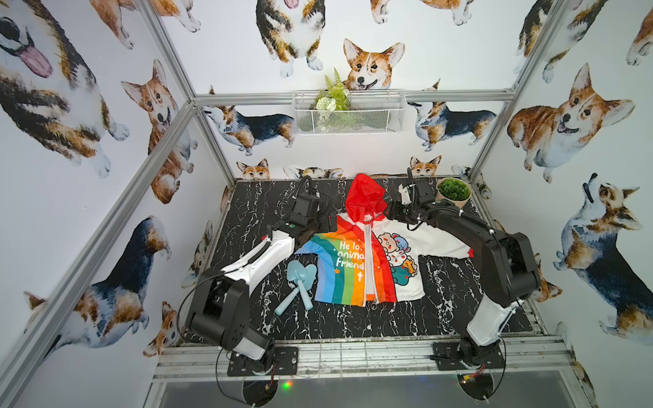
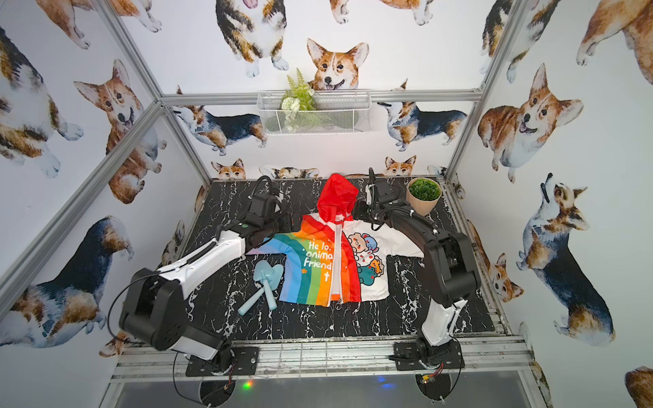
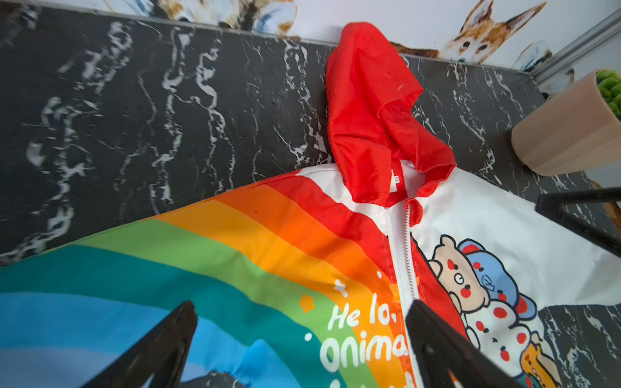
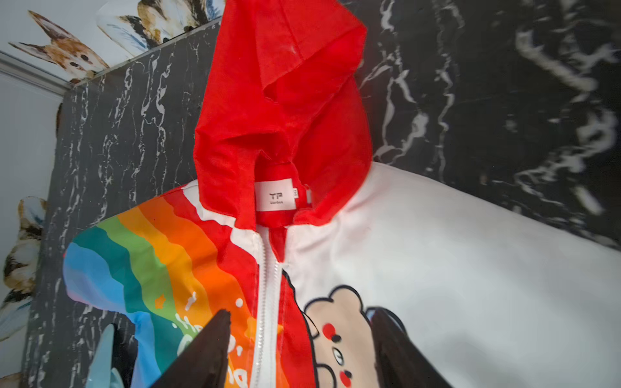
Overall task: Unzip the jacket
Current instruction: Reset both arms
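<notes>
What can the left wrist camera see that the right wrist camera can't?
Only the left wrist view shows the plant pot. Only the right wrist view shows the printed face of the neck label. Both show the jacket lying on the black marbled table, with its red hood, white zipper, rainbow half and a cartoon bear.

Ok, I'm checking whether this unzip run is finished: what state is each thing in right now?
jacket: spread flat, front up
zipper: looks parted down to the hem, not certain
hood: crumpled, pointing to the back wall
left end effector: open, by the rainbow shoulder, holding nothing
right end effector: open, near the collar, holding nothing
blue toy tools: lying flat beside the jacket
potted plant: upright
</notes>
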Robot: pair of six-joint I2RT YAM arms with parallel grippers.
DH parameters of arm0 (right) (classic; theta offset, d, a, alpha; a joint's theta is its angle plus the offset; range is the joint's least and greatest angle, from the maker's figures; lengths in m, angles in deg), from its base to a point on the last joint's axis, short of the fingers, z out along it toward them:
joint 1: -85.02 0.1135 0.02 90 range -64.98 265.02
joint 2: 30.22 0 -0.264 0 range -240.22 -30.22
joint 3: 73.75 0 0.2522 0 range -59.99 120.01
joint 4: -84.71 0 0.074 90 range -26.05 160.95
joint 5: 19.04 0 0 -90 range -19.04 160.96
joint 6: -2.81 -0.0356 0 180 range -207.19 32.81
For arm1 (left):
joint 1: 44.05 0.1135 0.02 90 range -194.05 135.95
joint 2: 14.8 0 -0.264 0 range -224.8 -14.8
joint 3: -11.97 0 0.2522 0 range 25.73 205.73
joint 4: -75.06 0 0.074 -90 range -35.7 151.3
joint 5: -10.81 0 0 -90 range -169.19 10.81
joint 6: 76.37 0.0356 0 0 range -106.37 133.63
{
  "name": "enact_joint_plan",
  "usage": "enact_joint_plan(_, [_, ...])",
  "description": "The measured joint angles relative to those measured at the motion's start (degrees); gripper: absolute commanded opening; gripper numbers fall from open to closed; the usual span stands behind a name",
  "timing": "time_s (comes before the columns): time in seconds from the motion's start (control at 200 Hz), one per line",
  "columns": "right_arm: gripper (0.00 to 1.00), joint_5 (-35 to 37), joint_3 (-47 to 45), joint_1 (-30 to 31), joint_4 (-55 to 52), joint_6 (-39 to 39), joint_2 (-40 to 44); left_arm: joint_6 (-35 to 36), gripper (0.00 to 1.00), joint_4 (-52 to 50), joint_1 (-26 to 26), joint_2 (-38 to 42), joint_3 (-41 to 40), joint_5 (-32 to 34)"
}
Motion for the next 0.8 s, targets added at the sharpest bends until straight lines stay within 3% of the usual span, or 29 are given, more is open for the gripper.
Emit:
enact_joint_plan(0.11, [0.93, 5.03, -10.75, -0.48, 6.91, 0.66, 8.59, 1.42, 1.00, 2.54, 0.02, 8.92, -8.24, 6.38])
enact_joint_plan(0.305, [0.94, 13.46, -24.57, -5.49, 16.50, 0.66, 18.38, 4.39, 1.00, 8.70, 4.37, 22.23, -22.64, 19.26])
enact_joint_plan(0.45, [0.92, 17.03, -31.71, -14.38, 21.57, -0.92, 22.05, 5.99, 1.00, 14.10, 16.37, 26.45, -30.25, 20.72])
enact_joint_plan(0.54, [0.97, 18.03, -36.52, -16.31, 25.38, -0.94, 23.61, 8.39, 1.00, 18.38, 17.75, 27.26, -36.06, 19.52])
enact_joint_plan(0.616, [1.00, 21.03, -39.12, -16.98, 27.36, 1.31, 24.26, 12.85, 1.00, 29.07, 18.12, 26.34, -44.02, 16.50])
enact_joint_plan(0.796, [1.00, 27.47, -37.07, -17.38, 27.74, 5.35, 22.86, 18.60, 1.00, 39.36, 18.32, 19.89, -45.55, 14.43])
